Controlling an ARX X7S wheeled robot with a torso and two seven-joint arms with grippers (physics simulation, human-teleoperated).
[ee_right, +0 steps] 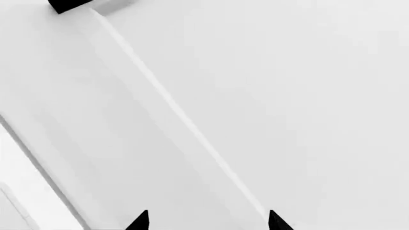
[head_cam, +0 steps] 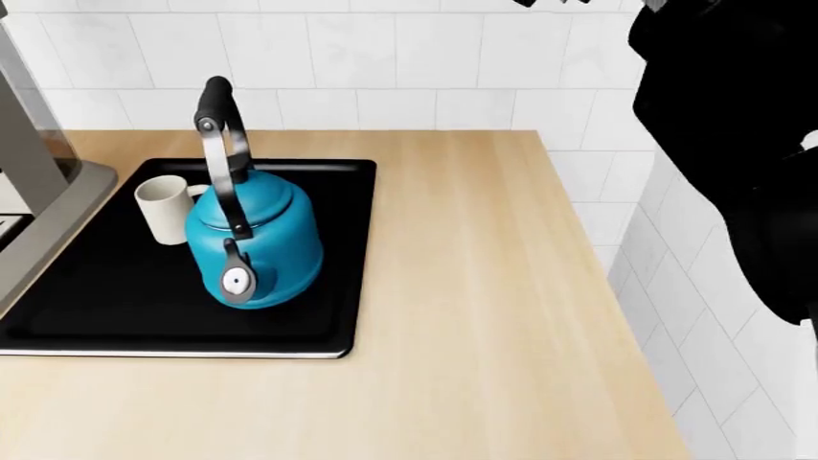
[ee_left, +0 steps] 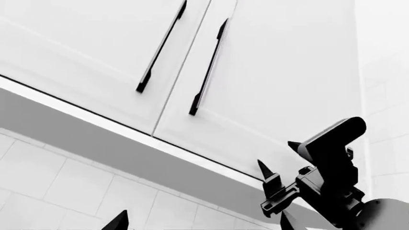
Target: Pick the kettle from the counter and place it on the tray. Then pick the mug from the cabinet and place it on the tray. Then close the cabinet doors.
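**Two items on the tray, doors shut**

Both sit on the tray point(head_cam: 77, 316) at the counter's point(head_cam: 511, 316) left side: kettle point(head_cam: 256, 240) nearer, mug point(head_cam: 164, 208) just behind it. Higher up, both cabinet doors point(ee_left: 268, 72) are closed. Right pincer point(ee_right: 208, 221) fingertips are apart against a door panel; left pincer point(ee_left: 198, 221) is spread too.

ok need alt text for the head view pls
A teal kettle and a cream mug stand together on a black tray on a light wood counter, against white wall tiles. A dark robot arm fills the upper right corner.
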